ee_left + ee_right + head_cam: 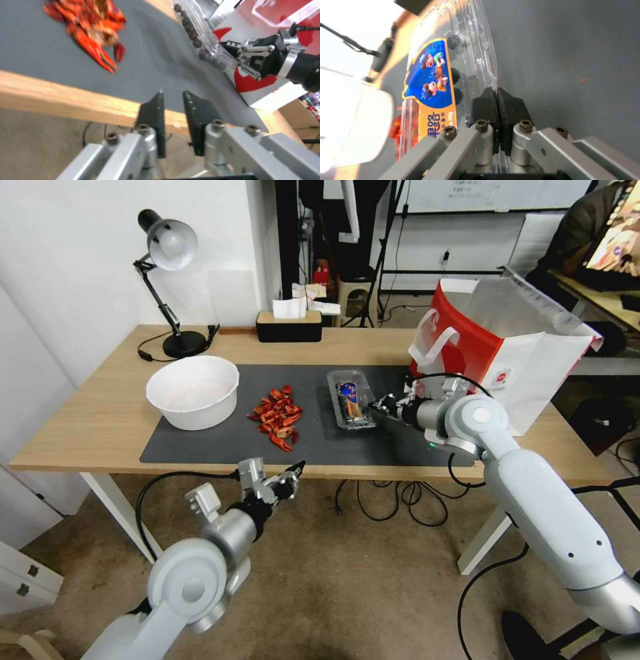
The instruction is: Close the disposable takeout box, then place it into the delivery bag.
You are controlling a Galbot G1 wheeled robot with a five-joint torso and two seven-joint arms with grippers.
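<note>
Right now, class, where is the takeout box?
In the head view, the takeout box is held just above the dark mat, right of the red pieces, with the right gripper pinching its rim.

the takeout box (351, 398) is clear shiny plastic. the counter (100, 420) is smooth wood with a dull dark mat (227, 443). the delivery bag (527, 353) is stiff paper.

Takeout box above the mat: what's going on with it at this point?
The right gripper is pinched shut on the rim of the disposable takeout box, which is held just above the dark mat with its lid down. The delivery bag stands open on the table just beyond that arm; the box is not in it yet. The left gripper hangs off the table's front edge, fingers slightly apart, holding nothing.
</note>
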